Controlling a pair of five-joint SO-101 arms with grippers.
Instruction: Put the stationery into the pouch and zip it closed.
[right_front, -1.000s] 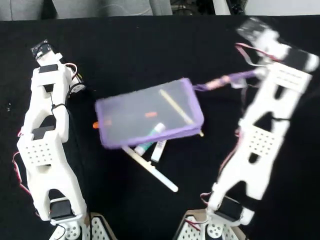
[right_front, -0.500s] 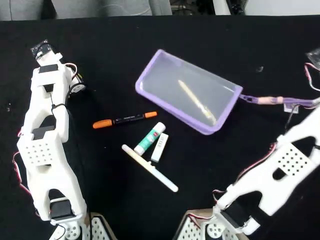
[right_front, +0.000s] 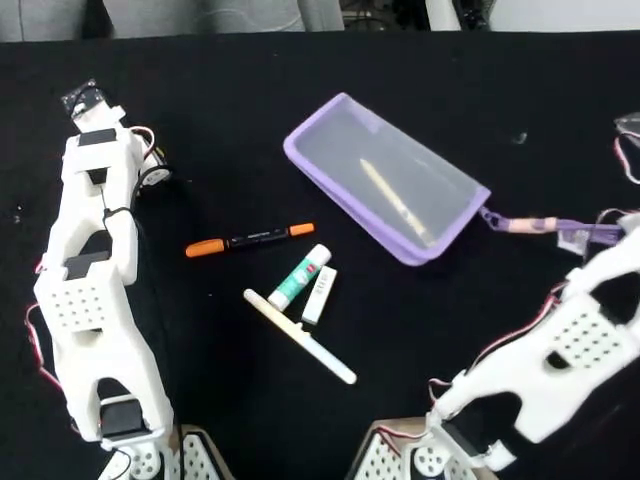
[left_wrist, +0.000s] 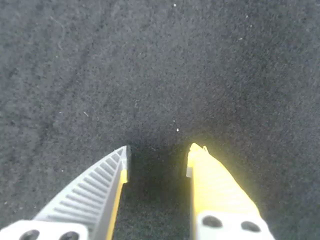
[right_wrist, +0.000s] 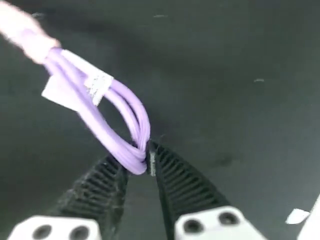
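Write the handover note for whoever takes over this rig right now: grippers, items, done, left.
Left gripper: open, over bare black cloth, holding nothing.
Right gripper: shut on the purple cord loop of the translucent purple pouch.
Pouch lies right of centre in the high view; a pale thin stick shows through it.
Outside, near the middle: orange-capped black marker, green-and-white glue stick, small white block, long white stick.
Done: one item apparently in. Left: four items in, then zip; zip state cannot be told.
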